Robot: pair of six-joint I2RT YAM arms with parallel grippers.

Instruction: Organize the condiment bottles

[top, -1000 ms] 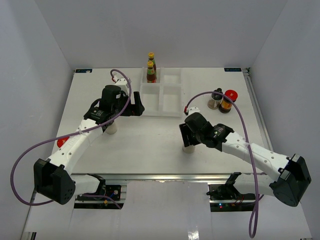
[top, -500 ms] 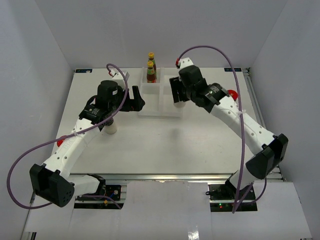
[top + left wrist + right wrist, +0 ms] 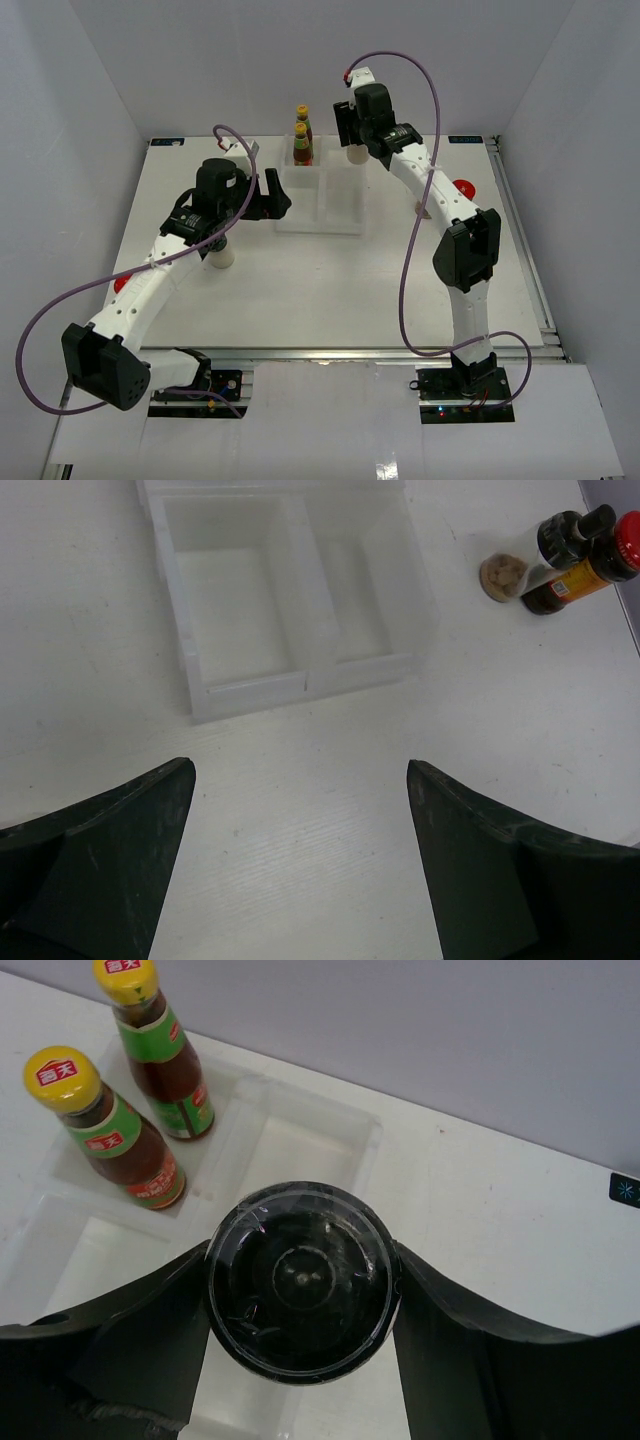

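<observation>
A: so where's everything sitting on the table (image 3: 330,290)?

B: tray (image 3: 320,230) is center-back. two sauce bottles (image 3: 302,148) in its back-left slot, one behind the other. right fingers (image 3: 130,1350) have a shaker (image 3: 300,1280) between them, over the back-right slot. second shaker (image 3: 530,560) and a jar (image 3: 590,568) side by side off to the tray's right. third shaker (image 3: 222,257) front-left of the tray.

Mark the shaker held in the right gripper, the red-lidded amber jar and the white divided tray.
shaker (image 3: 300,1280): right wrist view, centre of its dark lid.
red-lidded amber jar (image 3: 576,579): left wrist view, its labelled side.
white divided tray (image 3: 250,690): left wrist view, its near wall.
</observation>
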